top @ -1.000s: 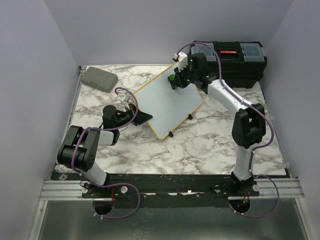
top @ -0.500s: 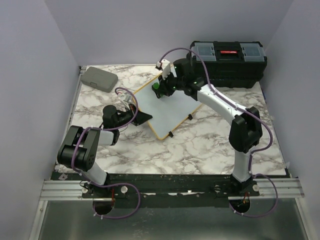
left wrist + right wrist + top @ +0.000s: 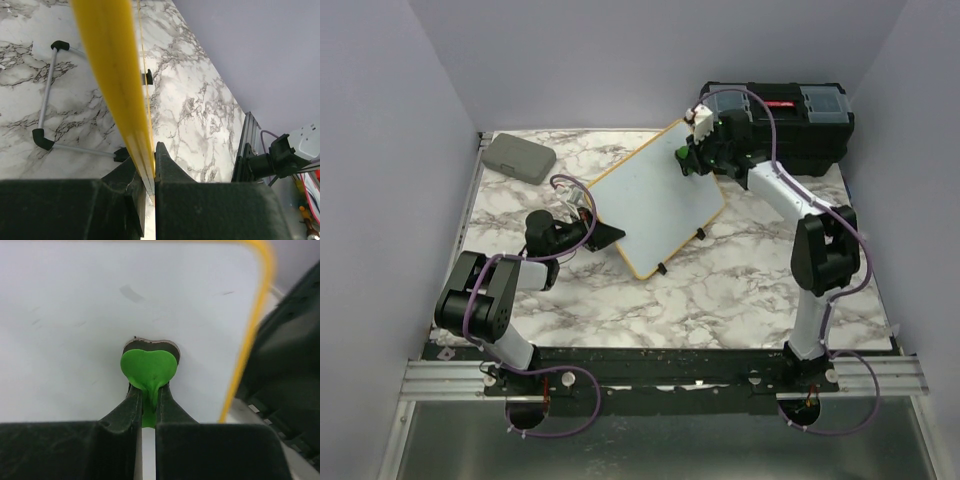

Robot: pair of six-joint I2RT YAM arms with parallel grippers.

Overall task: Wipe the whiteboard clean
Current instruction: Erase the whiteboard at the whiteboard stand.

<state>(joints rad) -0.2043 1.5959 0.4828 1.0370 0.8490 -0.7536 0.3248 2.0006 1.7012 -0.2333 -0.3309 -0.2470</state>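
Right pincer, clamping green eraser, swung back beside toolbox; left pincer clamps whiteboard.

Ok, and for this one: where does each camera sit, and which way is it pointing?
Top external: above and behind the bases, looking down on the marble table, whiteboard and black toolbox; left arm and right arm show whole.
Left wrist: on the left arm, looking along the left fingers, shut on the whiteboard's yellow frame edge.
Right wrist: on the right arm, looking along the right fingers, shut on a green eraser at the board's white face.
Shared: all three show the whiteboard.
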